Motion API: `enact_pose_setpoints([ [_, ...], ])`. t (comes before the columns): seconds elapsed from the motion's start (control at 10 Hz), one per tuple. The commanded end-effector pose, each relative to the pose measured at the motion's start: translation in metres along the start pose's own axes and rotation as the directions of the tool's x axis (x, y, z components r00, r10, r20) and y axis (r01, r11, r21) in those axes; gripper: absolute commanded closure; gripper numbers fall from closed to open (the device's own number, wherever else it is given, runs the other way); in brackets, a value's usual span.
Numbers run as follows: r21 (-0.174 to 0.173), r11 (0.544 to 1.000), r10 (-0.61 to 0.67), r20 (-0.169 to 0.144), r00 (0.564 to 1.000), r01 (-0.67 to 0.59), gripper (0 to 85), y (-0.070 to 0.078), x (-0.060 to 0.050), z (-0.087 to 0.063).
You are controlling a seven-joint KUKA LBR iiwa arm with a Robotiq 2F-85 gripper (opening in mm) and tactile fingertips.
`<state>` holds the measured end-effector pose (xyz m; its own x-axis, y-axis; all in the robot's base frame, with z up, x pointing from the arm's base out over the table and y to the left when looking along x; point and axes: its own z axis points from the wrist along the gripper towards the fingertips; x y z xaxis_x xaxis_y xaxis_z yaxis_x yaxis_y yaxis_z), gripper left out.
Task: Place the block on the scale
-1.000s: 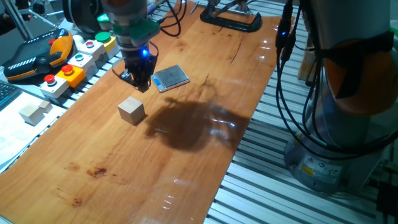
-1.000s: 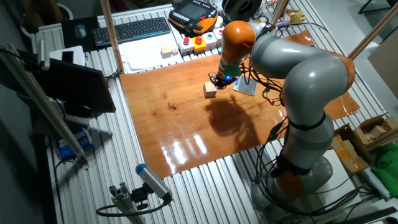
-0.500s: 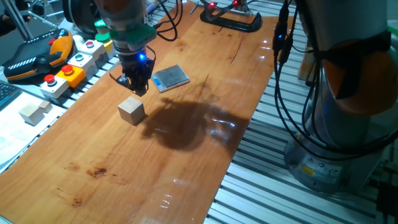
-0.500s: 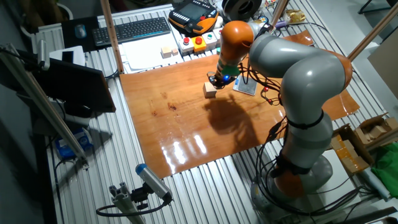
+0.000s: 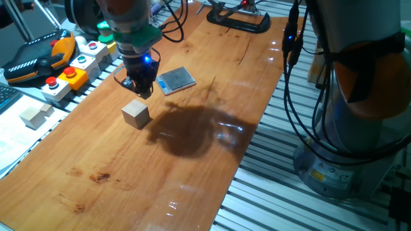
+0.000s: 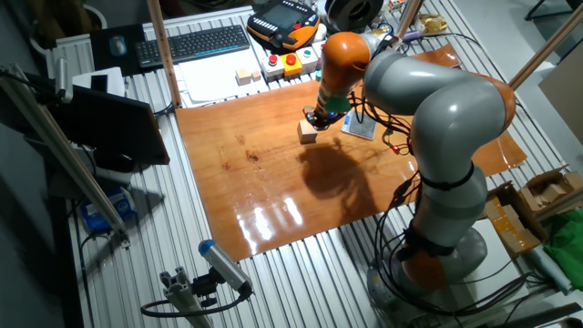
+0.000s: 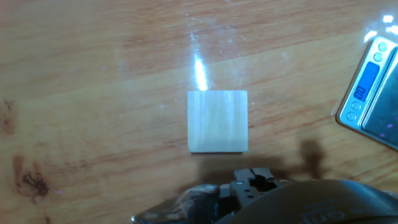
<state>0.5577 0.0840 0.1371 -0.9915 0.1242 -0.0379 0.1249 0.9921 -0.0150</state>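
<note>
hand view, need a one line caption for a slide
Hand camera looks down on the block on the wooden table, scale at the right edge.

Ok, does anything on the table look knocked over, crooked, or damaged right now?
Nothing stands out. The block sits flat on the table, untouched, and the scale lies flat beside it, apart from it. The claw hovers between them, holding nothing. The dark marks on the wood look like grain stains, not spills.

On the table [image 5: 212, 64], the block [image 5: 136, 114] sits left of centre in one fixed view, the scale [image 5: 176, 79] up and to its right, apart from it. The gripper [image 5: 141, 88] hangs between them, above the block. A button box [image 5: 70, 70] lies at the upper left edge.
</note>
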Motion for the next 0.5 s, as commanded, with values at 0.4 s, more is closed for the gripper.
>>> enact_pose_setpoints([
  [0.4, -0.003, 1.0, -0.015, -0.002, 1.0, 0.015, 84.3, 0.0029, -0.0042, -0.0005],
])
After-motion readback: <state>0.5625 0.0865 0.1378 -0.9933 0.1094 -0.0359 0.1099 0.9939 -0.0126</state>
